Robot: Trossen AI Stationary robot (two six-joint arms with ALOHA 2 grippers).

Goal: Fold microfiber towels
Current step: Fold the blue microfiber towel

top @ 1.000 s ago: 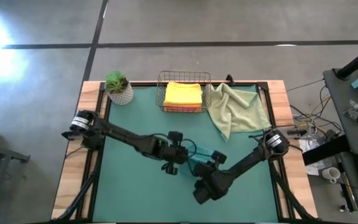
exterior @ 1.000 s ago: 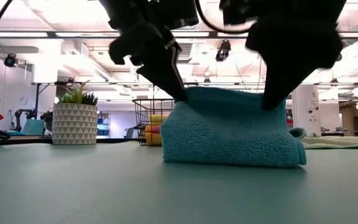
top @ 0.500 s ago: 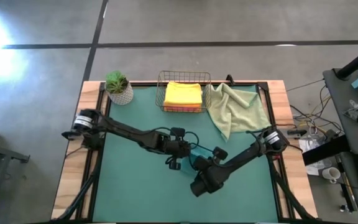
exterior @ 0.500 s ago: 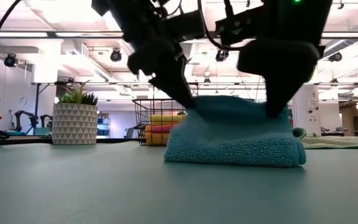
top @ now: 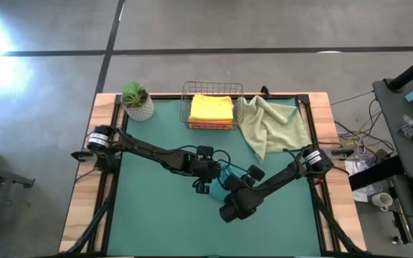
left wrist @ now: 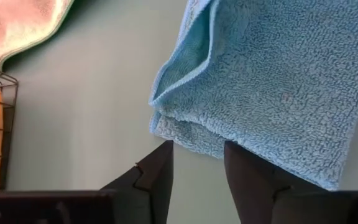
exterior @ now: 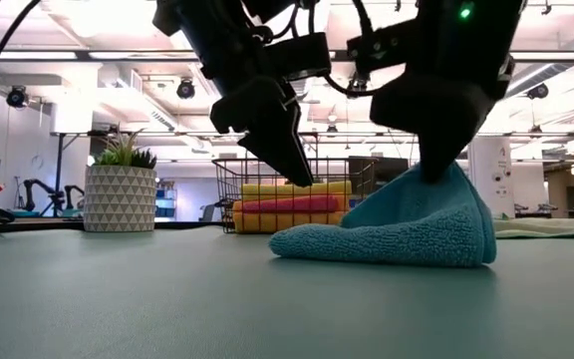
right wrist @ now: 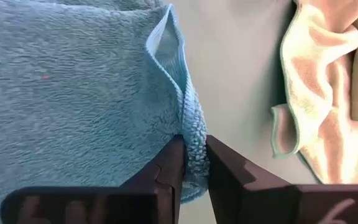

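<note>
A teal microfiber towel (exterior: pixel 397 234), folded over on itself, lies in the middle of the green mat (top: pixel 156 222). My right gripper (right wrist: pixel 191 165) is shut on its raised right end (exterior: pixel 444 189). My left gripper (left wrist: pixel 197 165) stands open just above the towel's flat left end (exterior: pixel 302 239). Its fingers hang above the towel's edge (left wrist: pixel 166 127) without touching it. In the high view both grippers meet over the towel (top: pixel 225 180), the left (top: pixel 208 183) coming from the left and the right (top: pixel 236 192) from the right. My right gripper pinches the folded towel's thick edge (right wrist: pixel 188 134) between its two fingers, with several layers between them. The fingers come from above, slanting down. That end is drawn up into a peak under the fingers (exterior: pixel 431 165), while the rest of the towel lies on the mat.
A wire basket (top: pixel 211 109) at the far edge holds folded yellow, pink and orange towels (exterior: pixel 287 199). A pale sage green towel (top: pixel 271 125) lies crumpled at the far right. A potted plant (top: pixel 136 102) stands at the far left. Bare mat stretches along the near side.
My left gripper has let go of the teal towel's top edge and now hangs just clear of it. The towel stood tall between both grippers. Its left side has since dropped flat on the mat, while its right end stays raised in my right gripper.
</note>
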